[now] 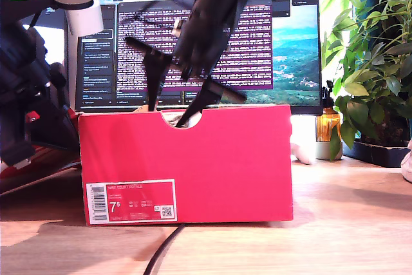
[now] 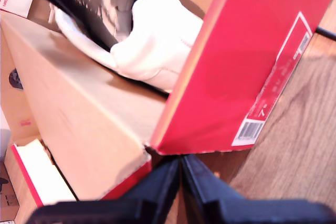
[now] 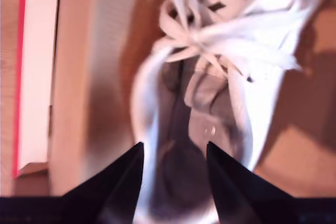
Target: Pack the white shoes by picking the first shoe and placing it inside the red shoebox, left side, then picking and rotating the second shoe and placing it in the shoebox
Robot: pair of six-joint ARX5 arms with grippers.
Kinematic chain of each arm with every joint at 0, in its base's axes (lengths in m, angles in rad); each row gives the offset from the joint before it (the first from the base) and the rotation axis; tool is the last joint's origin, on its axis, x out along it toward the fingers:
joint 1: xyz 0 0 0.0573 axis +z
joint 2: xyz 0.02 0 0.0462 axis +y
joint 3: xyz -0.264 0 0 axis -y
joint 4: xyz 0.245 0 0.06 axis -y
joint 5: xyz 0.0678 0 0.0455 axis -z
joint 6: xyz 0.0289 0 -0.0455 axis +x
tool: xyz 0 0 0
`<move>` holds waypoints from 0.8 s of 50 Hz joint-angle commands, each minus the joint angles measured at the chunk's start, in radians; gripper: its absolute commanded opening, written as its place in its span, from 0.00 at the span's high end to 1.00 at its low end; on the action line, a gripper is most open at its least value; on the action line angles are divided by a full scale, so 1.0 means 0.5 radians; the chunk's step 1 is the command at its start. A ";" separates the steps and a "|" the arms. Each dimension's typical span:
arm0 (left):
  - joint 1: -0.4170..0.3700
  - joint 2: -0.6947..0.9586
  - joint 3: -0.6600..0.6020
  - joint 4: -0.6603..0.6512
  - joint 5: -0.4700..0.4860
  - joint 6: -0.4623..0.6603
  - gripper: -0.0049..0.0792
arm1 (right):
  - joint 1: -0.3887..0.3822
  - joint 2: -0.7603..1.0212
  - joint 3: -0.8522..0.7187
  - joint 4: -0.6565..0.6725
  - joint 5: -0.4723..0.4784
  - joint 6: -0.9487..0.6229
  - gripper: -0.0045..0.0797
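Right now my second gripper [image 3: 173, 166] hangs over the open top of the red shoebox [image 1: 193, 159], its dark fingers [image 3: 123, 182] spread apart with nothing pinched between them. Through its wrist camera I look straight down into a white shoe [image 3: 210, 93] lying on the box's brown cardboard floor: knotted white laces away from the jaws, the grey padded collar and insole directly beneath them. That picture is blurred, so I cannot tell whether either finger touches the collar.

My first gripper [image 2: 181, 169] has its two dark fingers pressed together, empty, just outside a corner of the box. Its camera shows the shoe's white heel [image 2: 157, 40] resting against the inside of the red wall that carries the barcode label [image 2: 278, 82].

From the exterior view the box stands on the wooden table [image 1: 347, 223], label [image 1: 131, 202] at the view's lower left, half-round notch [image 1: 187, 119] in its near top edge. A black arm [image 1: 199, 24] reaches down from above toward the notch, in front of a monitor [image 1: 283, 37]. A second white shoe is only a sliver at that view's right edge [image 1: 407, 162], beyond a potted plant [image 1: 373, 62].
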 commanded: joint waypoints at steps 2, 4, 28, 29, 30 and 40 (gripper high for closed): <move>-0.002 0.018 0.021 0.027 0.001 -0.019 0.96 | -0.070 -0.013 0.164 -0.175 -0.002 -0.006 0.54; -0.002 0.018 0.021 0.027 0.001 -0.019 0.96 | -0.102 -0.013 0.223 -0.255 -0.017 -0.006 0.54; -0.002 0.018 0.021 0.027 0.002 -0.019 0.96 | -0.459 -0.020 0.580 -0.977 0.404 0.699 0.54; -0.002 0.018 0.021 0.027 0.002 -0.019 0.96 | -0.468 -0.020 0.580 -1.001 0.460 0.747 0.54; -0.002 0.018 0.021 0.027 0.002 -0.019 0.96 | -0.475 -0.020 0.580 -1.023 0.512 0.819 0.54; -0.002 0.018 0.021 0.027 0.002 -0.019 0.96 | -0.536 -0.027 0.580 -1.183 0.641 1.293 0.54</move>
